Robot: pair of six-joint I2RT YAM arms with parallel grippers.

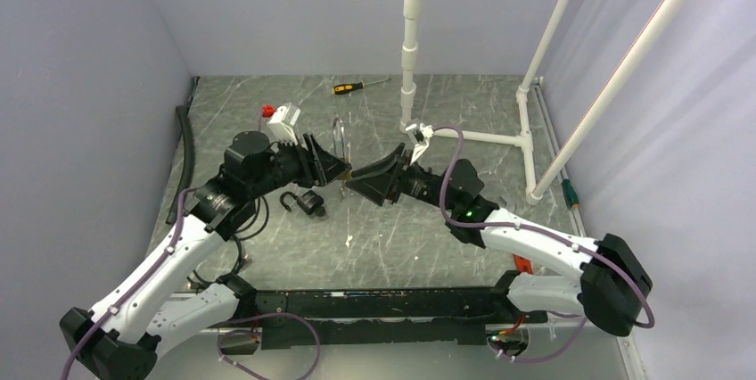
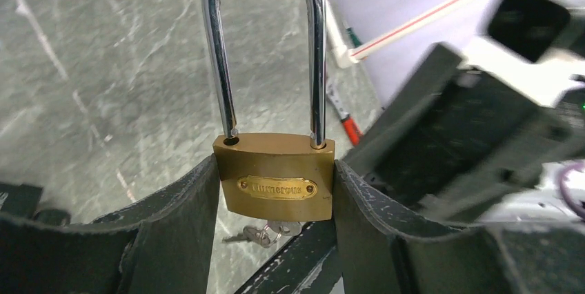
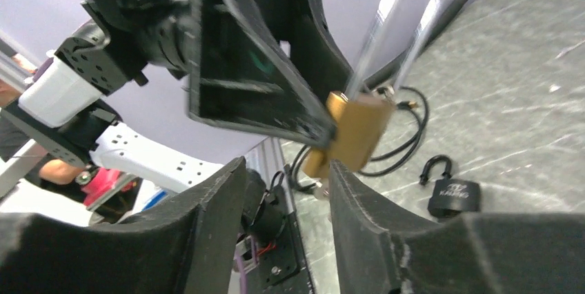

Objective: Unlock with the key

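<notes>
From above, the left gripper point(image 1: 332, 166) is holding the brass padlock point(image 1: 340, 137) up off the counter point(image 1: 419, 237) near its middle, while the right gripper point(image 1: 358, 182) is sitting just beside it on the opposite side. In the left wrist view, the two fingers are clamping the flat sides of the brass body, the shackle point(image 2: 265, 38) is standing upright and seated at only the right leg, and a small key point(image 2: 265, 233) on a ring is hanging below the body (whether it is seated in the keyhole is not something these views are showing). In the right wrist view, the right gripper's jaws are standing apart with nothing between them, just under the padlock's lower end; a black padlock point(image 3: 453, 196) is lying apart on the counter. The body is likely dense, rigid and smooth-sided, so the side clamp is looking sensible. The key is probably light, thin and free to swing, so pinching its flat head across both faces should be giving the best turning grip.
</notes>
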